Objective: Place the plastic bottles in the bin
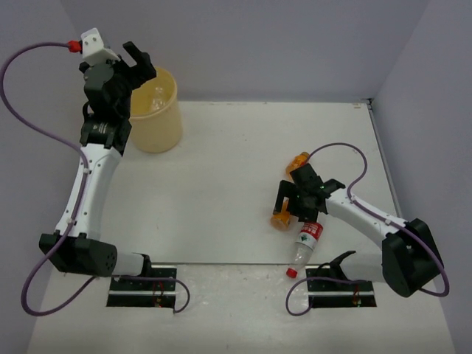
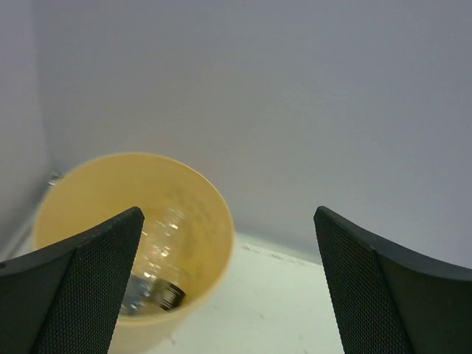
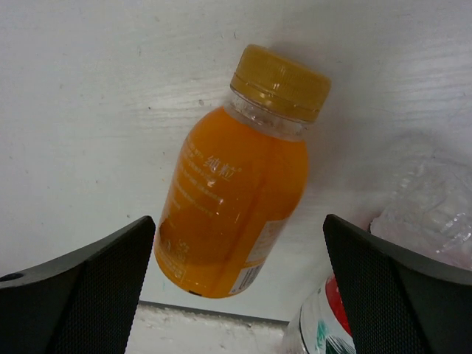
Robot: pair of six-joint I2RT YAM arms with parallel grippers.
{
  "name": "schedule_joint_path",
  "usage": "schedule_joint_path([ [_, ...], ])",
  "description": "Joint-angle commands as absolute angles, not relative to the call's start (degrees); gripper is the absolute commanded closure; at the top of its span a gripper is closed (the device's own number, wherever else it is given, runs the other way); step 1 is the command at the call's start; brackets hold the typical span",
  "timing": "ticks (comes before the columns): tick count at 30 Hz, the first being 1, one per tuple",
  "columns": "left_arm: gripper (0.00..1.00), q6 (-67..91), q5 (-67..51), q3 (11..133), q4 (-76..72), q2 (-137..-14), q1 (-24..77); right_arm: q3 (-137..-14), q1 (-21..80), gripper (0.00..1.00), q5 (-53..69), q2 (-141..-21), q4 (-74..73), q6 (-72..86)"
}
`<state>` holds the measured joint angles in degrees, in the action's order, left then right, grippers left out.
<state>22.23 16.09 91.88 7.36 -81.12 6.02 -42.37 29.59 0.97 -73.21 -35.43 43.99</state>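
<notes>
The left gripper (image 1: 138, 63) hangs open over the bin (image 1: 158, 125), with clear bottles (image 1: 156, 96) inside it. Far right of the bin, the open right gripper (image 1: 287, 205) sits over an orange bottle (image 1: 279, 220).

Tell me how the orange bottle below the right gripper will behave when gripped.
Lying on its side, the orange bottle may roll if nudged. It looks empty, so probably light for its size but fairly stiff.

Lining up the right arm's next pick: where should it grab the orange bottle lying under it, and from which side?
Take the orange bottle across its wide body, below the neck, from straight above. It lies flat on the table, and the open right pincer sits either side of it.
</notes>
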Motion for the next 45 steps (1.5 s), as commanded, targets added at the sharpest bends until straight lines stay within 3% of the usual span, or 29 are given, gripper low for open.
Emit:
schedule_joint_path([
  [1,0.00,28.66,-6.04,77.99,6.16,-76.17,7.62,-40.75,30.06,0.01,0.67,-75.25,-26.46,48.16],
  [4,0.00,29.73,-7.89,71.03,5.33,-73.18,10.73,-40.10,30.15,0.04,1.02,-76.47,-25.31,48.19],
  [8,0.00,32.14,-8.10,61.19,3.07,-67.97,14.38,-38.92,30.17,0.19,1.58,-76.71,-23.93,47.55],
  [14,0.00,34.35,-17.06,51.78,-2.75,-64.60,16.86,-37.74,30.59,0.59,5.36,-75.43,-19.38,44.29],
  [19,0.00,36.39,-29.60,48.05,-8.49,-67.87,18.80,-40.16,31.29,0.76,13.68,-73.19,-13.11,34.65],
  [21,0.00,37.63,-35.52,47.16,-12.09,-70.59,20.63,-40.34,32.12,0.79,16.21,-71.46,-8.38,29.98],
  [26,0.00,37.88,-35.79,48.49,-13.89,-75.99,27.38,-40.28,34.57,0.84,26.62,-67.05,-0.35,21.74],
  [36,0.01,38.74,-32.58,53.00,-14.75,-82.48,35.71,-42.70,36.80,0.84,28.35,-65.95,5.90,20.23],
  [38,0.14,38.84,-32.02,52.75,-14.68,-82.45,36.02,-42.63,36.83,0.84,28.38,-65.42,6.64,20.88],
  [45,0.93,39.48,-30.64,52.38,-14.50,-81.46,36.12,-42.54,36.91,0.83,27.57,-65.03,7.19,22.07],
])
